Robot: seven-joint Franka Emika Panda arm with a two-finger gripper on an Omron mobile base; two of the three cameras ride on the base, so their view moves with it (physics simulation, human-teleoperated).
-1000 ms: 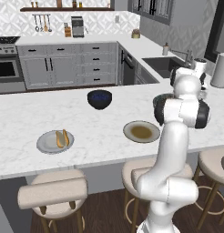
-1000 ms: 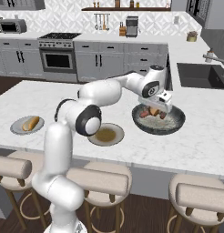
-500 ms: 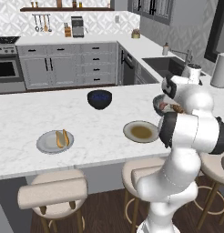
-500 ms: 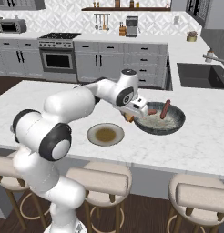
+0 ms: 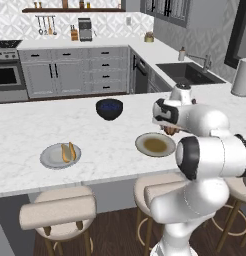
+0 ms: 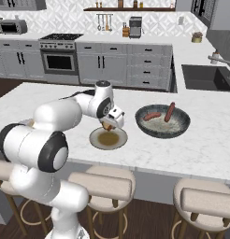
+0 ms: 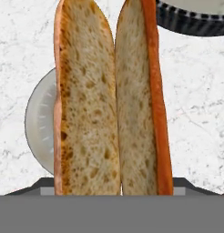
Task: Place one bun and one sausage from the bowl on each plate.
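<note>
**Second bun carried over the tan-centred plate**

Nearest the hand camera, a split hot-dog bun (image 7: 109,98) stands lengthwise in front of the lens, cut faces open, so the claw is clamped on it; the fingertips themselves are hidden. In the right base view the gripper (image 6: 109,123) hangs just above the near plate (image 6: 99,141), the grey-rimmed one with a brownish centre, which lies bare.

Further left, the light grey plate (image 5: 49,159) already carries a bun (image 5: 68,151). To the right sits the wide grey bowl (image 6: 178,129) with two sausages (image 6: 161,114) left inside. Behind stands the dark navy bowl (image 5: 109,108).

The step in hand looks like setting the bun down: lower it onto the plate, let go, then return to the bowl for a sausage.
</note>
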